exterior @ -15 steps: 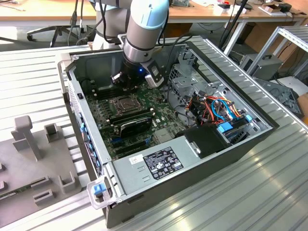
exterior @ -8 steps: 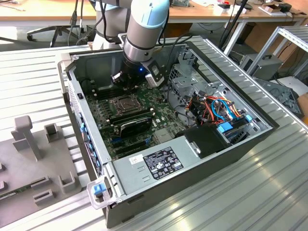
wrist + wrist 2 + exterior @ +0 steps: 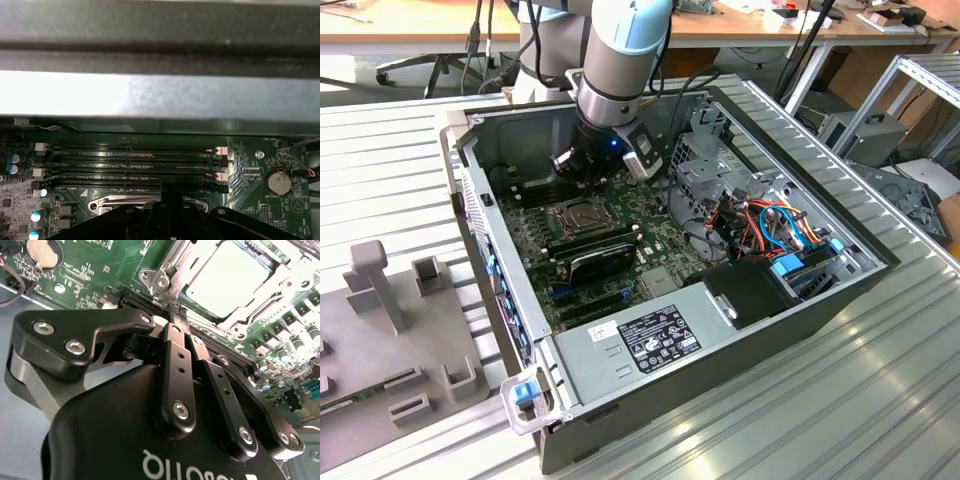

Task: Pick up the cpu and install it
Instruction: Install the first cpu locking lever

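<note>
Gripper: your gripper (image 3: pixel 177 315) is clenched, its two fingers pressed together with nothing between them. In the second wrist view the tips end right at the corner of the socket frame (image 3: pixel 162 280). You cannot tell whether they touch it, because the gripper's own body hides the contact.

Cpu: the cpu (image 3: pixel 227 280) lies flat inside the socket, with the metal frame around it. You see its pale silver-beige top, but the picture's edge cuts off its far corner.

Socket from outside: in the exterior view the socket (image 3: pixel 582 213) sits just below the arm's wrist (image 3: pixel 610 110). It is small there, but you can make out the chip.

Motherboard: the green motherboard (image 3: pixel 100 270) lies on the floor of the open case (image 3: pixel 620 345). The gripper covers a good part of it in both wrist views.

Memory slots: four long black memory slots (image 3: pixel 135 160) run side by side just beyond the fingertips in the first wrist view. Both their ends are in view.

Coin battery: a round coin battery (image 3: pixel 278 182) sits on the board near the slots' latched ends.

Case wall: a grey case wall (image 3: pixel 160 95) blocks everything behind it in the first wrist view.

Cables: a tangle of orange and blue cables (image 3: pixel 770 225) lies in the case on the exterior view's right, well apart from the socket.

Fixture: a grey moulded fixture (image 3: pixel 390 330) rests on the ribbed table (image 3: pixel 820 400) at the exterior view's left, cut off by the frame.
</note>
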Robot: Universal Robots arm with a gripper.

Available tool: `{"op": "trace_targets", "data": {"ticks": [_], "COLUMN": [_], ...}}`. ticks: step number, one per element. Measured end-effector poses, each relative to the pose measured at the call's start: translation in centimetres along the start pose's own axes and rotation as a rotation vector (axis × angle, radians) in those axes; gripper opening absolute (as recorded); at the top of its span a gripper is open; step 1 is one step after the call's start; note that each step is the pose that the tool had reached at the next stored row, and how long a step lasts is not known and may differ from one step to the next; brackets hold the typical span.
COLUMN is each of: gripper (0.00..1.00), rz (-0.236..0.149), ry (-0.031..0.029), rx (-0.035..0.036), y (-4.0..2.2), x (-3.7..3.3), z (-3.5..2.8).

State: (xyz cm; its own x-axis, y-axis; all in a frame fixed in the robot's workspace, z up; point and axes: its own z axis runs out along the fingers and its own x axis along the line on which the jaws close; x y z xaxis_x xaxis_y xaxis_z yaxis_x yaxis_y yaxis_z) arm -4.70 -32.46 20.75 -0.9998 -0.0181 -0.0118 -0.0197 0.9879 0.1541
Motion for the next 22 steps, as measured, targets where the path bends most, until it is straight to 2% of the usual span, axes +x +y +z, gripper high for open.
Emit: {"op": "trace_targets", "data": {"ticks": [1, 3, 6, 10, 12, 14, 17, 20, 22], "gripper": [0.11, 0.11, 0.11, 0.11, 0.11, 0.11, 0.11, 0.11, 0.11], "rz": [0.000, -0.001, -0.001, -0.001, -0.001, -0.001, -0.001, -0.002, -0.003], "ry": [0.0000, -0.0001, 0.0000, 0.0000, -0.0001, -0.0002, -0.0013, -0.0082, -0.0132], "rx": [0.0044, 0.0278, 0.0345, 0.0351, 0.0352, 0.0351, 0.0349, 0.0354, 0.0353], "y": [-0.01, 0.00, 0.11, 0.19, 0.30, 0.37, 0.38, 0.39, 0.41], "x": [0.00, -0.01, -0.01, -0.02, -0.02, -0.03, 0.02, 1.27, 1.86], "z": [0.00, 0.06, 0.08, -0.08, -0.80, -1.21, -1.26, -1.26, -1.26]}}
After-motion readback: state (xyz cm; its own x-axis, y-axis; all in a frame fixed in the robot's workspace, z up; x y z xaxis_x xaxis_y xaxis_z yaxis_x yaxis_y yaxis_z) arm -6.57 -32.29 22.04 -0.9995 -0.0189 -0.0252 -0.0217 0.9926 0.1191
